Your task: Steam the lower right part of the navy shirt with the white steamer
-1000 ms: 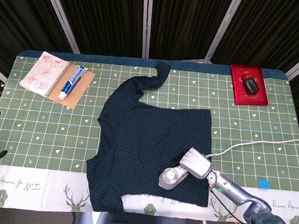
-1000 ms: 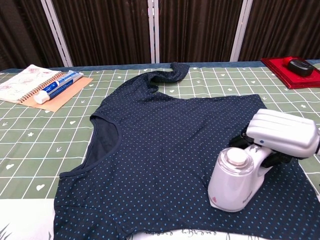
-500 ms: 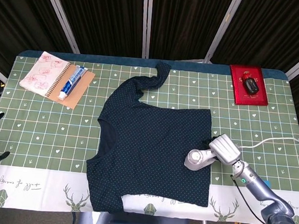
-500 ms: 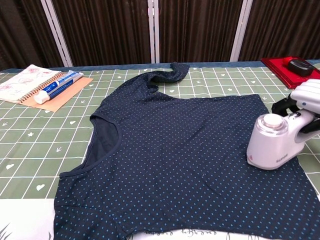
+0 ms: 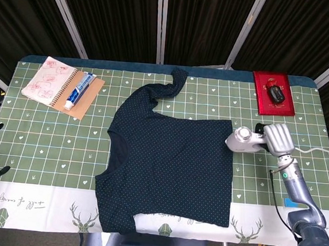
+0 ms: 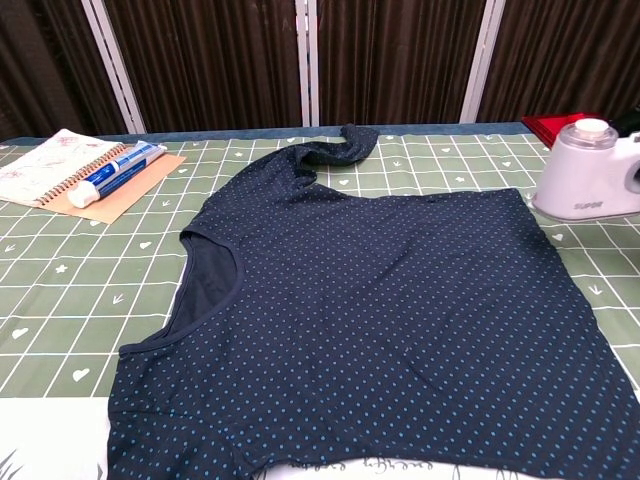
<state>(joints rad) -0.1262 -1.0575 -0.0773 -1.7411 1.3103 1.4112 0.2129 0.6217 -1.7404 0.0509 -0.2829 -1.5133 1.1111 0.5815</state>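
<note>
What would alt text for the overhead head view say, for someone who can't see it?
The robot's right hand holds a white handheld steamer just off the right edge of a navy dotted shirt spread flat on a green checked tablecloth. A spiral notebook lies far left, a red tray far right.

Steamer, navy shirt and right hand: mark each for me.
white steamer (image 6: 585, 180), chest view, on its body.
navy shirt (image 5: 172, 164), head view, on the torso.
right hand (image 5: 278, 139), head view, on its back, gripping the steamer.

Even, bright light falls from overhead on the surface (image 5: 30, 140); shadows are faint and soft. Both views are sharp, without glare. The curtains (image 5: 116, 15) behind stay dark. In the chest view the steamer (image 6: 590, 175) is cut by the right edge.
</note>
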